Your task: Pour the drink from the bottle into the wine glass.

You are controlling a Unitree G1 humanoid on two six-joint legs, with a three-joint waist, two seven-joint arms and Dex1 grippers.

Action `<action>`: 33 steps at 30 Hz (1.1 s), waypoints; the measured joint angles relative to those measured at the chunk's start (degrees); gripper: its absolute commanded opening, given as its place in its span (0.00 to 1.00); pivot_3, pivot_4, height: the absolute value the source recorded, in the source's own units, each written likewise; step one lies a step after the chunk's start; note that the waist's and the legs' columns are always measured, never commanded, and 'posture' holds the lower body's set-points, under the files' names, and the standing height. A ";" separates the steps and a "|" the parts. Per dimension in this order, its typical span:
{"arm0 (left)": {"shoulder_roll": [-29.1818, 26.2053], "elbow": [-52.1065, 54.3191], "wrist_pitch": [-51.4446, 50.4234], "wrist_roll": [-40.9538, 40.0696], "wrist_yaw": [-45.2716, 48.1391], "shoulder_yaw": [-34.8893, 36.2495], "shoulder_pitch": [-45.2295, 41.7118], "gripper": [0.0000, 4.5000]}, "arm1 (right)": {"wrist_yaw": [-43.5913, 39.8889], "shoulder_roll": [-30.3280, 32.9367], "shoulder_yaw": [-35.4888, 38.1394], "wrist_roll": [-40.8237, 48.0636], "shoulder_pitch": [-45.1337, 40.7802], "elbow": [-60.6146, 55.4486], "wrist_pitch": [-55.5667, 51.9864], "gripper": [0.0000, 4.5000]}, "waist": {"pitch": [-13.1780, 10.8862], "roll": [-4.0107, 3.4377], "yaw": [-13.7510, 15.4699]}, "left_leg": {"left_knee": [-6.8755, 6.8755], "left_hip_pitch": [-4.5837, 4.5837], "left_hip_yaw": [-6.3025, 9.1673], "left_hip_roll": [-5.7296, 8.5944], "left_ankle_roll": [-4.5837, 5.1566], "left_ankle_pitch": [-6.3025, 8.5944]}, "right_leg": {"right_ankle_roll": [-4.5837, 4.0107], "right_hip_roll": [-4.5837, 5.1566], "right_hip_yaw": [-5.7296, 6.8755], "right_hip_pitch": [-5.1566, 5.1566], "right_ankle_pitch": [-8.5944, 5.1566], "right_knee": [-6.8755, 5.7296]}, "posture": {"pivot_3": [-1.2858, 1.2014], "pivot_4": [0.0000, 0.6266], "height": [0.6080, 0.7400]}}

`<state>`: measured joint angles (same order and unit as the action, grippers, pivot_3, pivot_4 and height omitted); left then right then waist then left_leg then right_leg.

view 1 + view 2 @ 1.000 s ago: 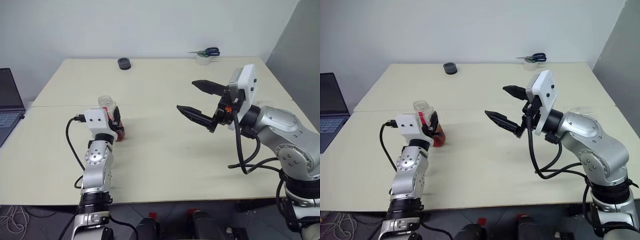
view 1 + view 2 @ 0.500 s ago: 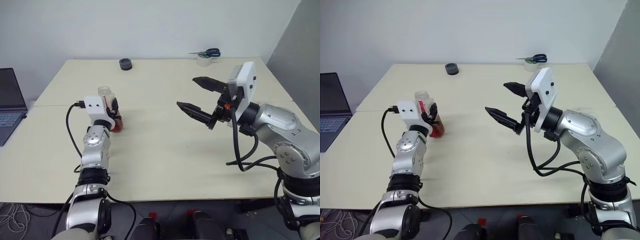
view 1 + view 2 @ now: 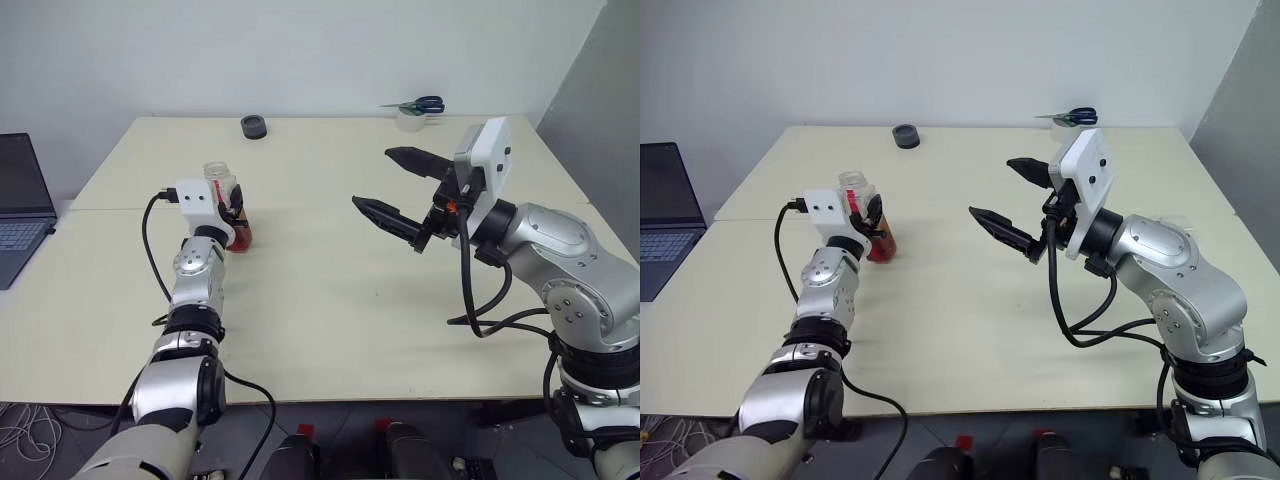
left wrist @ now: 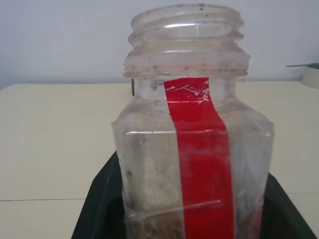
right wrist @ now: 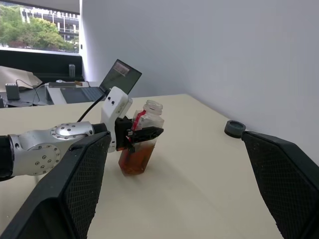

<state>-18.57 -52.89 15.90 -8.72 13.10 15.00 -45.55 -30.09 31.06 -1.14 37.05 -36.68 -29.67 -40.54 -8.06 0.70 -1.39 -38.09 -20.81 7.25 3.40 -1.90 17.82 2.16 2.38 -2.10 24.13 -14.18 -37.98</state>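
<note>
The bottle (image 3: 219, 178), clear with a red strip and no cap, is held in the air above the left part of the table (image 3: 330, 290). Its lower half holds reddish-amber drink (image 3: 883, 246). My left gripper (image 3: 235, 212) reaches in level from the near side and is shut on the bottle's body; the left wrist view has the bottle (image 4: 194, 149) tight between both black fingers. My right gripper (image 3: 373, 178) hangs open above the table's middle, well to the right of the bottle, with nothing between its fingers. The wine glass is out of view.
A black cap (image 3: 252, 126) lies near the table's far edge. A tape roll (image 3: 408, 120) with blue-handled scissors (image 3: 418, 103) on top sits at the far right. An open laptop (image 3: 20, 205) stands off the table's left side.
My left arm has stretched forward, carrying the bottle farther from me across the table. The right arm has stayed where it was, still open.
</note>
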 measured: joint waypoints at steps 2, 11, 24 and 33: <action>0.02 -0.82 0.08 0.05 0.05 -0.05 0.07 0.72 | -0.03 0.00 0.00 0.00 0.00 0.00 0.00 1.00 | 0.00 0.00 -0.03 | 0.00 0.00 0.00 0.00 0.00 0.00 | 0.00 0.00 0.00 0.01 0.00 0.00 | 0.52 0.24 1.00; 0.34 -1.39 -0.34 0.04 0.09 -0.32 1.00 1.00 | -0.85 0.02 0.00 -0.03 0.00 0.07 0.00 1.00 | -0.13 0.21 -0.08 | 0.02 -0.06 0.02 -0.01 0.00 0.00 | 0.00 0.00 -0.01 0.06 0.00 0.02 | 0.52 0.24 1.00; 1.15 2.52 -1.75 -0.04 -0.12 -1.08 3.86 1.00 | -1.09 0.00 -0.02 -0.49 -0.06 0.54 0.00 1.00 | -0.14 0.22 -0.09 | 0.03 -0.07 0.02 -0.01 0.00 0.00 | 0.00 0.01 -0.03 0.06 0.00 0.03 | 0.52 0.24 1.00; 2.65 12.99 -6.83 -0.27 -0.05 -1.25 10.39 1.00 | -1.06 -0.02 -0.01 -0.54 -0.05 0.48 0.00 1.00 | -0.14 0.22 -0.08 | 0.05 -0.07 0.04 -0.02 0.00 0.00 | 0.00 0.02 -0.06 0.07 0.00 0.04 | 0.52 0.24 1.00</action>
<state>-15.92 -39.90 9.07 -8.99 13.05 13.74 -35.16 -31.15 31.04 -1.15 36.51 -36.72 -29.19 -40.54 -8.20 0.93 -1.47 -38.05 -20.88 7.29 3.38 -1.90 17.82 2.16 2.40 -2.17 24.20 -14.18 -37.94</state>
